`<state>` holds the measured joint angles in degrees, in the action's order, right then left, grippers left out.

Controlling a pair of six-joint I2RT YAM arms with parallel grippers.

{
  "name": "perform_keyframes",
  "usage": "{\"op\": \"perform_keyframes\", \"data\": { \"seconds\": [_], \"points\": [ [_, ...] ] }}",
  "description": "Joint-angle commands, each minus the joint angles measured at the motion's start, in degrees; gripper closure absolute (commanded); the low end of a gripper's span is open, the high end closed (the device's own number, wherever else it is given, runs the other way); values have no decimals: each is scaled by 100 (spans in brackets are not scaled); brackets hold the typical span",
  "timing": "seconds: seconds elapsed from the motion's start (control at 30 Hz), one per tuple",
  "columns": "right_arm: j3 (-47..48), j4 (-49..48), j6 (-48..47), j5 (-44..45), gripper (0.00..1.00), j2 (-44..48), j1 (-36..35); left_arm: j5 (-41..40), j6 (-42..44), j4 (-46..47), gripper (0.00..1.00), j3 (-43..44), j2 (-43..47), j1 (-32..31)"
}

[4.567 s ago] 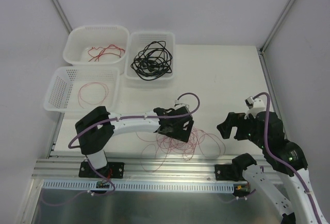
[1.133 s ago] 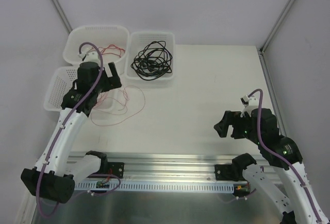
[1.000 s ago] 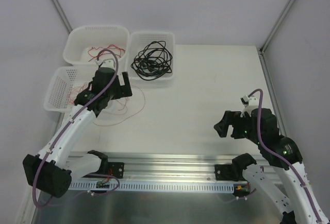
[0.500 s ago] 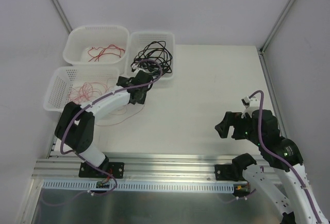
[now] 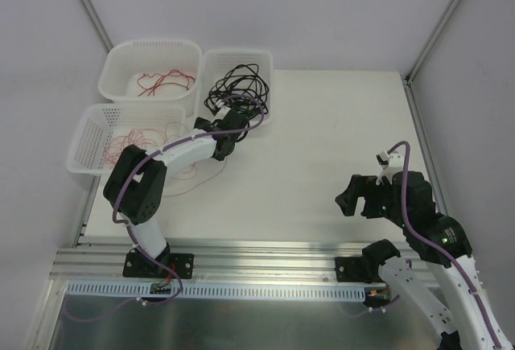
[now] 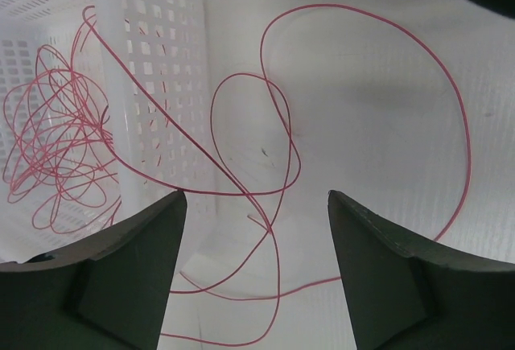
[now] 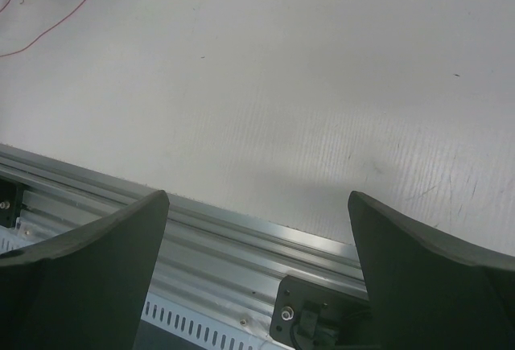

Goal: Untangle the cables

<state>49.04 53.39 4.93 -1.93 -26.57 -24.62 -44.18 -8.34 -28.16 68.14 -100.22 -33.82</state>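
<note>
Thin red wire loops [image 6: 60,153] spill over perforated white plastic basket [image 6: 161,60], frame left; left gripper [image 6: 253,205], right gripper [image 7: 257,201] — jaws wide, empty.

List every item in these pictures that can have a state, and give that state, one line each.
left gripper: open, holding nothing
right gripper: open, holding nothing
red wire bundle: in the near left basket, loops spilling over its rim onto the table
black cables: coiled in the far right basket
loose red wires: lying in the far left basket
</note>
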Motion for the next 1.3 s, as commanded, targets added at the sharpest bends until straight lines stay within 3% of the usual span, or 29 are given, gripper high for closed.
{"op": "perform_keyframes", "data": {
  "seconds": [0.0, 0.33, 0.63, 0.9, 1.07, 1.27],
  "points": [
    [-17, 23, -36, 62, 0, 46, -8, -310, -598, -58, 29, 15, -23, -37],
    [27, 75, -45, 79, 0, 73, -8, -327, -1583, -84, 38, -73, -375, 174],
    [45, 128, -27, 106, 0, 99, -8, -275, -1522, -110, 48, 226, -568, 376],
    [53, 120, -27, 106, 0, 82, -8, -249, -1504, -102, 70, 252, -577, 447],
    [88, 146, -27, 106, 0, 73, -8, -214, -1408, -110, 99, 270, -568, 456],
    [71, 102, -18, 97, 0, 46, -8, 68, -1100, -119, 100, 200, -60, 359]
  ]
}}
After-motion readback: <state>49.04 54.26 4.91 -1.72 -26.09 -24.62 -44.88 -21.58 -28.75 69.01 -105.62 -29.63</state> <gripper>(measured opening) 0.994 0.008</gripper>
